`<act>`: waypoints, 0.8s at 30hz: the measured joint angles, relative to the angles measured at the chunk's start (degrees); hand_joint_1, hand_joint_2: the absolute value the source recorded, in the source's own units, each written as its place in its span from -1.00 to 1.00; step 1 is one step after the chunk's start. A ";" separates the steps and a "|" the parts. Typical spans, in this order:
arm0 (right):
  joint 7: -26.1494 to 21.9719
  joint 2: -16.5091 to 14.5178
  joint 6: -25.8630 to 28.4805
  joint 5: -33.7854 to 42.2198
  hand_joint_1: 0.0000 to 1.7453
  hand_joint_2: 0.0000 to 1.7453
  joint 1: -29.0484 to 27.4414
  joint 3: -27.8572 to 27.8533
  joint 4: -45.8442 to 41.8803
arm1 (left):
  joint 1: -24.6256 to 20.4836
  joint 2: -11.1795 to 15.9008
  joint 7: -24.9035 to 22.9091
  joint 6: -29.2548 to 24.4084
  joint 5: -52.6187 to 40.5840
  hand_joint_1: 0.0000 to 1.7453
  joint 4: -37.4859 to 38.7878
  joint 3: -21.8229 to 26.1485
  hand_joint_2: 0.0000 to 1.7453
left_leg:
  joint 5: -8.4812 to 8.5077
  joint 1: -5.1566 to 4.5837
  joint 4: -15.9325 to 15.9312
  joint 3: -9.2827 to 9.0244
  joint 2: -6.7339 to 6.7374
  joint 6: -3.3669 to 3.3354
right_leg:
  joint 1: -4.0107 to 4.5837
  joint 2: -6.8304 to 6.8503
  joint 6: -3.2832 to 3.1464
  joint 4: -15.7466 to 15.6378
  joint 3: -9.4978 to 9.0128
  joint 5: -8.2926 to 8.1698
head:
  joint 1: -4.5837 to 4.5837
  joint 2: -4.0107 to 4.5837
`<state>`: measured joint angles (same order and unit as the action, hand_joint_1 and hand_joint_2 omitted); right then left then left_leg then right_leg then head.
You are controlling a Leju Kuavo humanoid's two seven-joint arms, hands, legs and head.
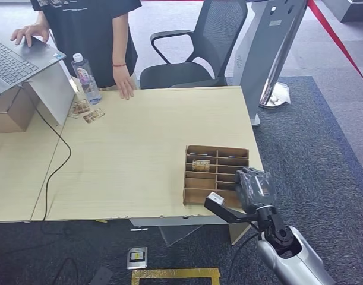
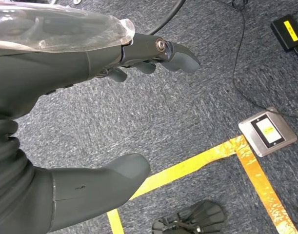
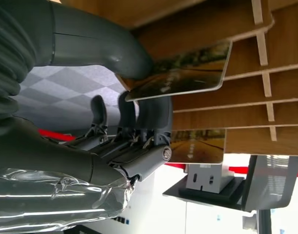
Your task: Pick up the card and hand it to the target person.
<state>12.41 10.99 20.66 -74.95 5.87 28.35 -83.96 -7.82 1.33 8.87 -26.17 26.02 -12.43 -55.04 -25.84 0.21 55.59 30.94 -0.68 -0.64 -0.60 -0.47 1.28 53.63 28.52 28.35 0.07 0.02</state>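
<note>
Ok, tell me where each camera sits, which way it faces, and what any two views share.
Head view: high on the body, looking forward and down at the table, the divided box and the right hand.
Left wrist view: behind the left hand, facing carpet and yellow tape.
Right wrist view: behind the right hand, facing the box, pinching a card.
Shared: head and right wrist views both show the box and right hand.

No legible text or labels anywhere.
</note>
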 joint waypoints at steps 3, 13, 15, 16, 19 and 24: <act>0.01 -0.06 -0.03 -0.02 1.00 1.00 0.25 -0.03 0.41 | -0.06 -0.01 0.00 0.04 -0.10 -1.00 0.00 0.00 1.00 | 0.00 0.00 0.00 0.00 0.00 0.00 | 0.00 0.00 0.00 0.00 0.00 0.00 | 0.00 0.00; 0.04 -0.18 -0.15 -0.23 1.00 1.00 0.98 -0.45 1.08 | -0.11 -0.22 -0.22 0.22 -0.11 -1.00 -0.01 0.00 1.00 | 0.00 0.00 0.00 -0.01 0.00 0.00 | 0.00 0.00 0.02 0.00 -0.01 -0.02 | 0.00 0.00; 0.05 -0.18 -0.25 -0.31 1.00 1.00 1.08 -0.67 1.08 | -0.11 -0.24 -0.22 0.23 -0.10 -1.00 -0.01 0.00 1.00 | 0.01 0.00 0.00 -0.01 0.00 0.00 | 0.00 0.00 0.03 0.00 -0.01 -0.02 | 0.00 0.00; 0.05 -0.18 -0.32 -0.33 1.00 1.00 1.15 -0.78 1.08 | -0.11 -0.24 -0.22 0.23 -0.10 -1.00 0.00 0.00 1.00 | 0.01 0.00 0.00 -0.01 0.00 0.00 | 0.00 0.00 0.03 0.00 -0.01 -0.03 | 0.00 0.00; 0.00 -0.18 -0.63 -0.31 1.00 1.00 1.36 -1.13 1.05 | -0.11 -0.26 -0.22 0.26 -0.11 -1.00 0.00 0.00 1.00 | 0.01 0.00 0.01 -0.01 0.00 0.00 | 0.00 0.00 0.04 0.00 -0.01 -0.03 | 0.00 0.00; -1.69 0.22 -3.25 1.41 1.00 1.00 1.84 -2.56 -0.36 | -0.12 -0.26 -0.17 0.45 -0.14 -1.00 0.00 0.00 1.00 | 0.01 0.00 0.02 -0.01 0.01 0.00 | 0.00 -0.01 0.04 0.00 0.00 -0.03 | 0.00 0.00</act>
<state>10.72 11.21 17.40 -73.53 7.71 25.80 -84.32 -7.93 1.08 8.70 -25.71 25.88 -12.43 -55.04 -25.83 0.21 55.61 30.93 -0.67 -0.64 -0.60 -0.48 1.32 53.63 28.52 28.32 0.07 0.02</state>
